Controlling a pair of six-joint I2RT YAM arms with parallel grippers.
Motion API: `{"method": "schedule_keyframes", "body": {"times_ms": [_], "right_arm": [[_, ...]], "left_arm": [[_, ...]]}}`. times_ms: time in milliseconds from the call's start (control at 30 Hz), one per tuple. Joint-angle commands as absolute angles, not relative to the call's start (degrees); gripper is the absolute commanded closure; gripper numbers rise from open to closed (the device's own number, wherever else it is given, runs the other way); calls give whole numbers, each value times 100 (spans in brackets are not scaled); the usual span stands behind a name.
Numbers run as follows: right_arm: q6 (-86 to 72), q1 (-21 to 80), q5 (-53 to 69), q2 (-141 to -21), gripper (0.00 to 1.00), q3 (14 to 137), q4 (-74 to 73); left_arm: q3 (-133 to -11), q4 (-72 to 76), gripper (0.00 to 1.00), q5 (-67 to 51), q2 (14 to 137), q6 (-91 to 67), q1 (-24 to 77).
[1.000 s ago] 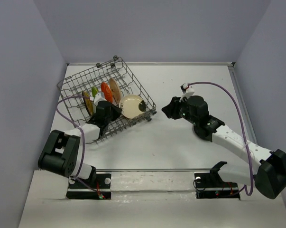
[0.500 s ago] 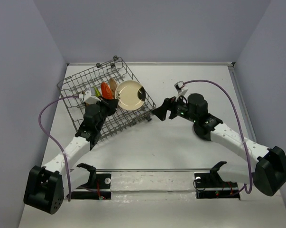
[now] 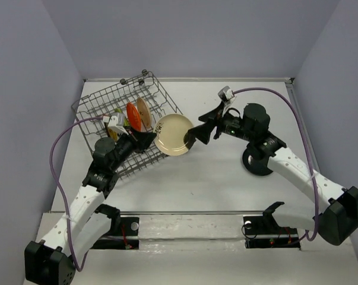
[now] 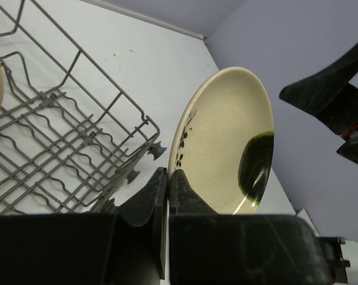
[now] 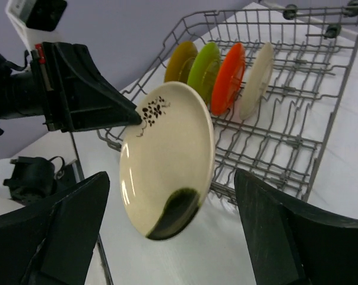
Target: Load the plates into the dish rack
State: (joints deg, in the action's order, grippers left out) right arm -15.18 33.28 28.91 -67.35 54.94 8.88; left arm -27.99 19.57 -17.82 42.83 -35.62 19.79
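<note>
A cream plate with a dark smear and small brown marks hangs in the air just off the near right corner of the dish rack. My left gripper is shut on its rim. My right gripper stands open at the plate's far edge, with the plate hanging between the lines of its fingers; whether they touch it I cannot tell. In the dish rack stand a dark gold plate, a lime green plate, an orange plate and another cream plate.
The wire rack sits askew at the back left of the white table. Grey walls close in the table on three sides. The right arm's purple cable loops over the back right.
My left gripper has lifted the cream plate higher by the rack's near right corner. My right gripper has swung left to the plate and has opened wide.
</note>
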Motion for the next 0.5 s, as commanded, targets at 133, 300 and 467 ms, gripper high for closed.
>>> {"method": "schedule_keyframes", "body": {"times_ms": [133,300,467], "right_arm": [[-2021,3305,5053,-7672,26,6442,941],[-2109,3305,4923,-8007,30,6644,818],[-1750,3305,4421,-7770,27,6609,484]], "left_arm": [[-3366,1767,94,-2716,3999,-2875,1960],[-3629,1548,94,-2786,3955,-2532,1960],[-3726,1345,94,-2733,3946,-2329,1951]]}}
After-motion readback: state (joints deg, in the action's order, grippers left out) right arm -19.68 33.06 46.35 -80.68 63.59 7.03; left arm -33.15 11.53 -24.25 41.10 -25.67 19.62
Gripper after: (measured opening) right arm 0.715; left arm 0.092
